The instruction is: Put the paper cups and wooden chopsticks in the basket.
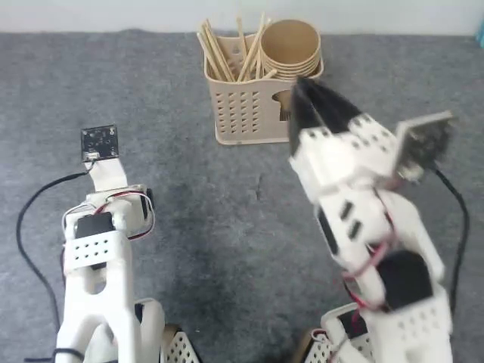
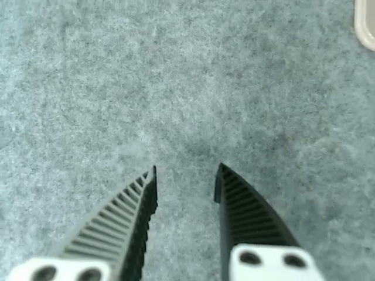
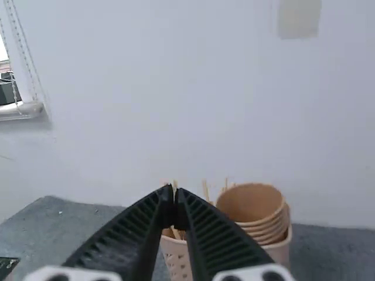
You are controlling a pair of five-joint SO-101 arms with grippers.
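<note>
Paper cups [image 1: 290,45] and wooden chopsticks [image 1: 215,53] stand in the basket [image 1: 242,113].

Grey carpeted table [image 1: 204,219], beige basket [image 1: 246,115] on it, far side, ctr

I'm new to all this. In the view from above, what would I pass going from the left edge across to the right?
The left arm → wooden chopsticks → paper cups → right arm. The chopsticks and cups both stand in the basket.
</note>
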